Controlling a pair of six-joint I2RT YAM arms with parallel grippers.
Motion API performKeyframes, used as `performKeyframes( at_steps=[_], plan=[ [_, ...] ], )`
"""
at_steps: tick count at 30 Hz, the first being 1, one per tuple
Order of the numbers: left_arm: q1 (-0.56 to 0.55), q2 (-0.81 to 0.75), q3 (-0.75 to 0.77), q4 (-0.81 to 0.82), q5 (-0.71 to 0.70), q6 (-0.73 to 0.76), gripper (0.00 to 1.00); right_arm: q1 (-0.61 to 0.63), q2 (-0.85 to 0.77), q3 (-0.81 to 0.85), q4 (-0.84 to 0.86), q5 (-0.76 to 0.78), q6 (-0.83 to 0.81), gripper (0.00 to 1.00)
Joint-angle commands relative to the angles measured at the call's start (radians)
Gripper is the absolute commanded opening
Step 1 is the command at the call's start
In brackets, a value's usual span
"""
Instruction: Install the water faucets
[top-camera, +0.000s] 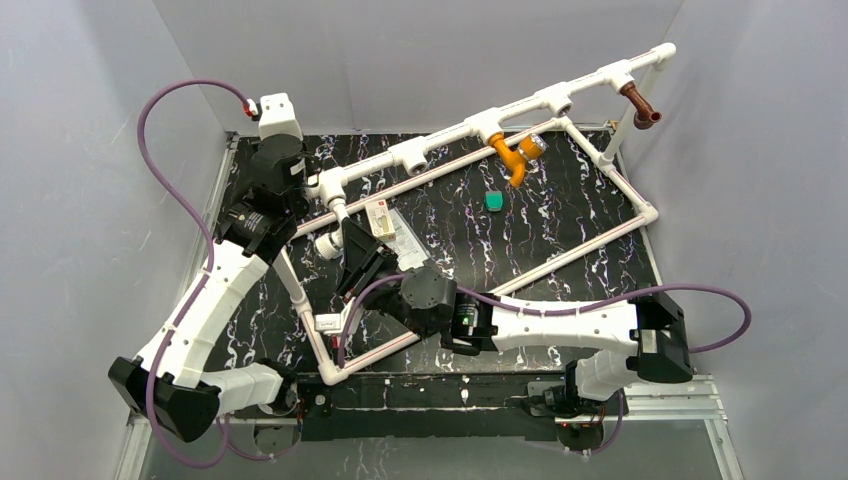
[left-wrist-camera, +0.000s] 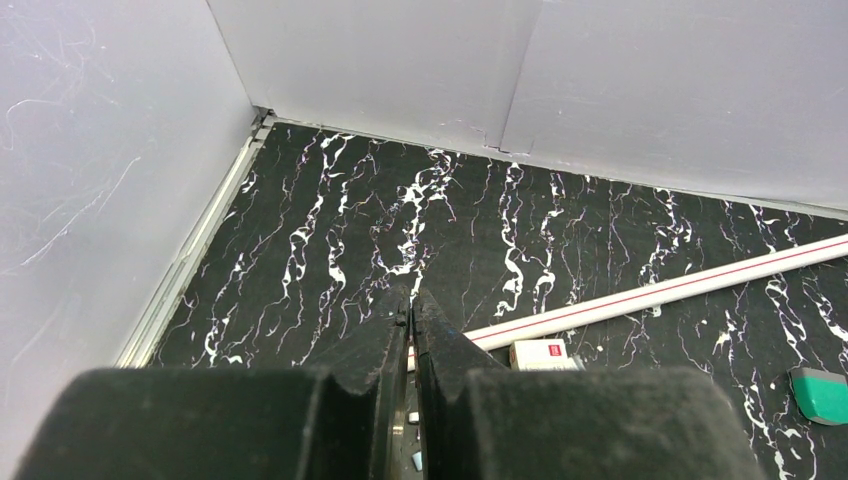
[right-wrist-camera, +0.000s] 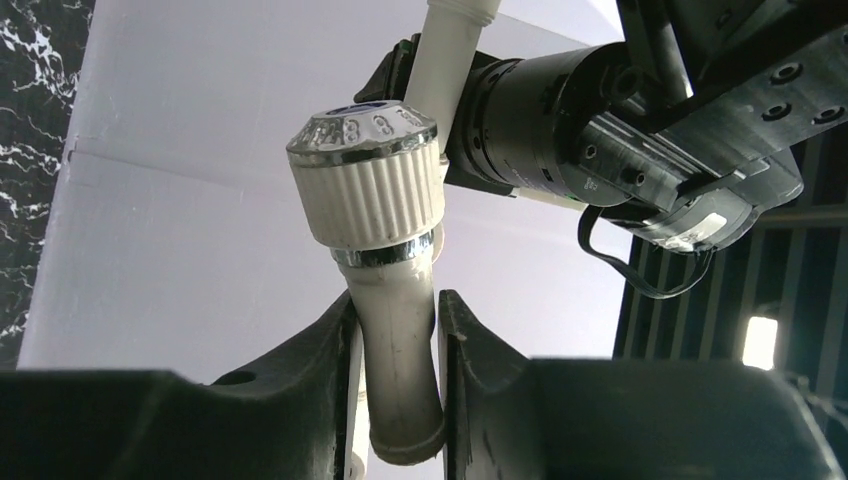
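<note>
The white faucet (right-wrist-camera: 372, 190) has a ribbed knob and a short spout. It hangs below a fitting of the white pipe frame (top-camera: 560, 100); in the top view it is a small white piece (top-camera: 328, 245). My right gripper (right-wrist-camera: 395, 298) is shut on its spout, a finger touching each side. The orange faucet (top-camera: 515, 152) and the reddish-brown faucet (top-camera: 640, 105) sit in fittings along the frame's raised far pipe. My left gripper (left-wrist-camera: 410, 305) is shut with nothing in it, over the mat by the frame's left end (top-camera: 330, 185).
A small teal piece (top-camera: 494, 201) lies on the black marbled mat inside the frame. A white box with a red label (top-camera: 385, 222) lies beside the right gripper. Grey walls close the left, back and right sides. The left arm's wrist (right-wrist-camera: 560, 100) is close behind the white faucet.
</note>
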Motion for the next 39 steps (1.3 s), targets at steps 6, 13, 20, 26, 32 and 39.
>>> performKeyframes(
  at_steps=[6, 13, 20, 26, 32, 39],
  plan=[
    [-0.054, 0.127, -0.163, -0.405, 0.141, 0.006, 0.05, 0.005, 0.033, -0.021, 0.259, 0.022, 0.324, 0.01],
    [-0.054, 0.129, -0.163, -0.406, 0.138, 0.006, 0.05, 0.033, 0.059, 0.003, 0.341, 0.060, 0.880, 0.01],
    [-0.054, 0.134, -0.159, -0.411, 0.139, 0.006, 0.05, 0.033, 0.106, -0.002, 0.495, 0.078, 1.514, 0.01],
    [-0.055, 0.127, -0.161, -0.409, 0.142, 0.004, 0.05, 0.033, 0.132, -0.050, 0.701, 0.149, 1.851, 0.01],
    [-0.056, 0.135, -0.159, -0.410, 0.146, 0.004, 0.04, 0.033, 0.134, -0.087, 0.841, 0.233, 2.157, 0.01],
    [-0.056, 0.131, -0.158, -0.410, 0.147, 0.004, 0.04, 0.033, 0.122, -0.117, 0.850, 0.289, 2.637, 0.01]
  ],
)
